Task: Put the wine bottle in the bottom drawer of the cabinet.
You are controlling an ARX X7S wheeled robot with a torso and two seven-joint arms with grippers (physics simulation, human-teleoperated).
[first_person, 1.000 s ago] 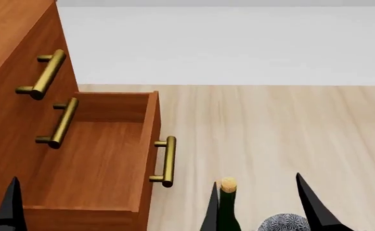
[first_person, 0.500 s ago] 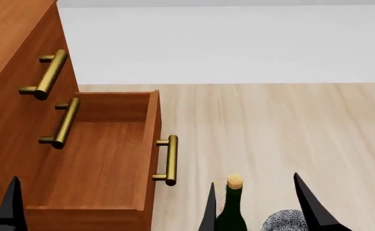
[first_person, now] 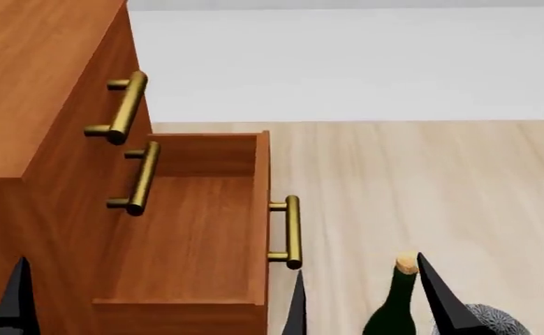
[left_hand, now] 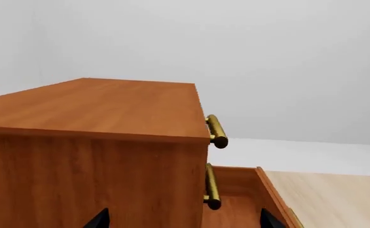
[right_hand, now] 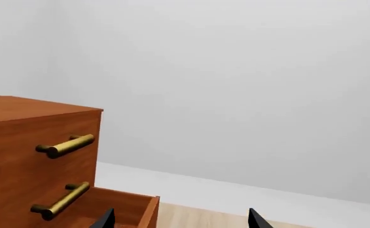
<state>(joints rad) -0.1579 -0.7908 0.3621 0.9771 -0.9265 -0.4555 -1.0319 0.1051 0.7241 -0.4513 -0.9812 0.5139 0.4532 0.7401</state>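
A: Where does the job stand?

B: The bottom drawer (first_person: 197,237) of the cabinet (first_person: 39,91) is pulled out, its box bare, brass bar handle (first_person: 292,232) facing the floor side. The wine bottle (first_person: 393,303) stands upright on the pale wood floor (first_person: 439,181), to the right of the drawer front and well outside it. So I judge the opening done and the pickup not yet made.

A: And the claws?

B: The right gripper (first_person: 360,296) has its black fingers spread wide; the cork sits just beside the right-hand finger, not held. Of the left gripper (left_hand: 181,219) only two separated tips show in its wrist view, so it reads as apart too, holding nothing.

A: What does the next move call for?

B: Probably centring the right fingers around the bottle's neck or body, closing, then lifting it over the drawer front. A patterned bowl (first_person: 495,321) sits close to the right of the bottle and could be nudged
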